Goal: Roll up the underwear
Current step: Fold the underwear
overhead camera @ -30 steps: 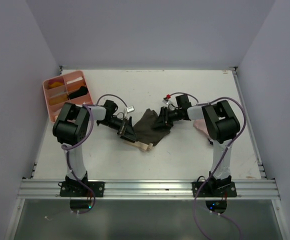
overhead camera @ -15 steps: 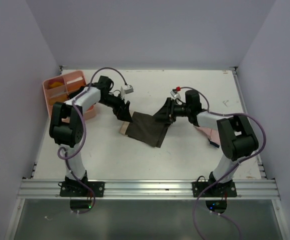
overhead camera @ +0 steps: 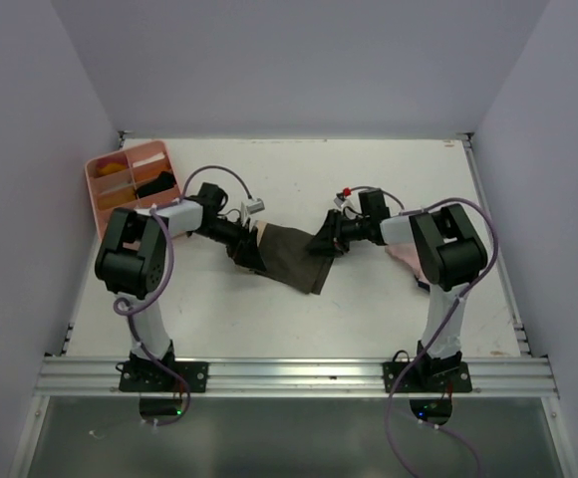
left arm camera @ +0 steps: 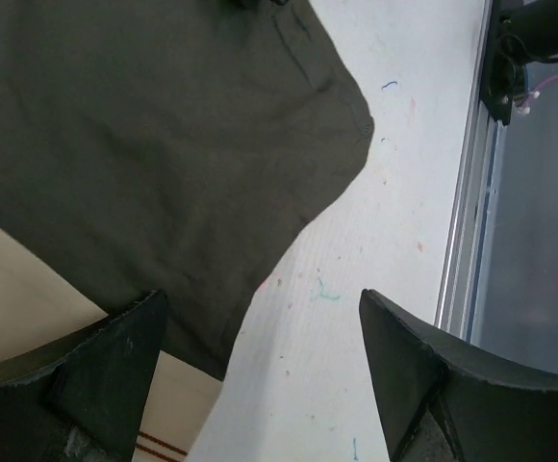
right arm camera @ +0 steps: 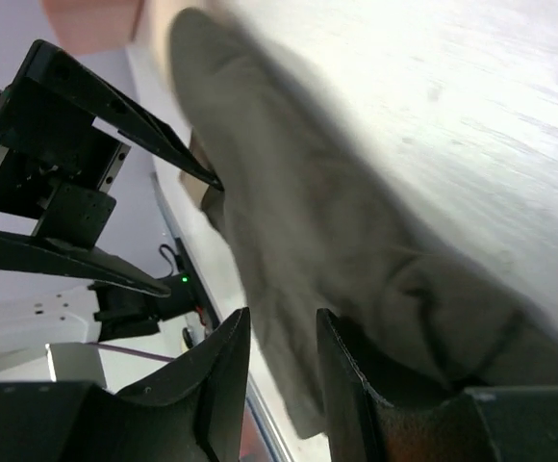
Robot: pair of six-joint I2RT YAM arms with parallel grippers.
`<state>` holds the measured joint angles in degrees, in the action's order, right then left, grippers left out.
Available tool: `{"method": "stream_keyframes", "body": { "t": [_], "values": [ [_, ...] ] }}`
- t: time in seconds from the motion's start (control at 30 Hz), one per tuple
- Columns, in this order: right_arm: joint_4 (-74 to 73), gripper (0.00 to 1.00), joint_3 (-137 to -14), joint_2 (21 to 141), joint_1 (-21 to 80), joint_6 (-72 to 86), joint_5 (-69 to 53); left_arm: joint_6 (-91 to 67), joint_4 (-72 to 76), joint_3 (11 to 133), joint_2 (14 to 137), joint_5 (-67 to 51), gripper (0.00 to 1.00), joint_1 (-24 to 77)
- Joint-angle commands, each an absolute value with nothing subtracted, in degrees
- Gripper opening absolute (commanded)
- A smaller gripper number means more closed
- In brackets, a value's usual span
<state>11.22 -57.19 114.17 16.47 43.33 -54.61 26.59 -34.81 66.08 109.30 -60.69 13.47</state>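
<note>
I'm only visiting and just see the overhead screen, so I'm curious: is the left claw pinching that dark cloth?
Observer: No. Its wrist camera shows the left gripper open, one finger over the dark olive underwear, the other over the table.
Operator: And the right claw?
Observer: On the right gripper the jaws stand narrow, with cloth bunched beside one finger; a grip can't be confirmed.
Operator: What's the pale patch beneath?
Observer: The underwear's cream waistband with thin red lines near its edge.
</note>
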Motion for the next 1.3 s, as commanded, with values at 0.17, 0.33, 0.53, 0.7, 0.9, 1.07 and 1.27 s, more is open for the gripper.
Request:
{"method": "stream_keyframes", "body": {
  "t": [0.17, 0.33, 0.53, 0.7, 0.9, 1.07, 1.27],
  "values": [
    [-2.17, 0.36, -64.67, 119.18, 16.43, 27.35, -52.47, 18.72, -22.15, 56.53, 112.15, -59.76, 0.81, 13.45],
    [-11.76, 0.36, -68.02, 116.03, 16.44, 18.03, -53.87, 20.92, -26.01, 57.3, 105.49, -59.94, 0.88, 13.45],
    [-25.48, 0.39, -74.35, 107.15, 16.35, 7.39, -53.53, 25.3, -26.89, 62.4, 88.09, -45.05, 1.0, 13.45],
    [-30.14, 0.4, -77.6, 104.85, 19.24, 5.01, -52.65, 36.12, -19.63, 57.94, 72.88, -34.48, 1.0, 13.53],
    [-25.33, 0.4, -78.22, 109.24, 25.13, 8.77, -51.76, 61.12, -19.11, 49.31, 66.8, -36.91, 0.88, 14.5],
    [-24.34, 0.4, -78.84, 115.21, 27.16, 9.32, -50.63, 76.63, -10.84, 33.6, 60.83, -31.39, 0.8, 21.86],
    [-25.22, 0.39, -78.84, 119.53, 27.95, 7.04, -48.0, 82.53, -10.72, 30.4, 67.05, -29.71, 0.65, 25.49]
  ]
}}
